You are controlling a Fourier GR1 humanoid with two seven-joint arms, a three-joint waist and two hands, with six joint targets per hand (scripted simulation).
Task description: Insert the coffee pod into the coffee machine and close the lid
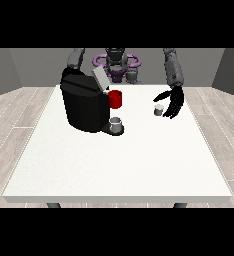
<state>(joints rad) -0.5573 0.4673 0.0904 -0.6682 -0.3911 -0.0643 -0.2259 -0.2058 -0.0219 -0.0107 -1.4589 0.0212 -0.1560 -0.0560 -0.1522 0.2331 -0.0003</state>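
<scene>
Tabletop (114, 165): pod (158, 110) beside robot hand (174, 102).

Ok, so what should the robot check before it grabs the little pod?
1. Coffee pod stands on the table, in plain sight: ok.
2. Hand at the view's right is beside the pod, fingers spread, not curled round it: ok.
3. Coffee machine lid is tilted up, open: ok.
4. Pod slot free inside: cannot tell.
5. Cup sits on the machine's base: ok.
6. The other hand: cannot tell, hidden behind the machine.
</scene>
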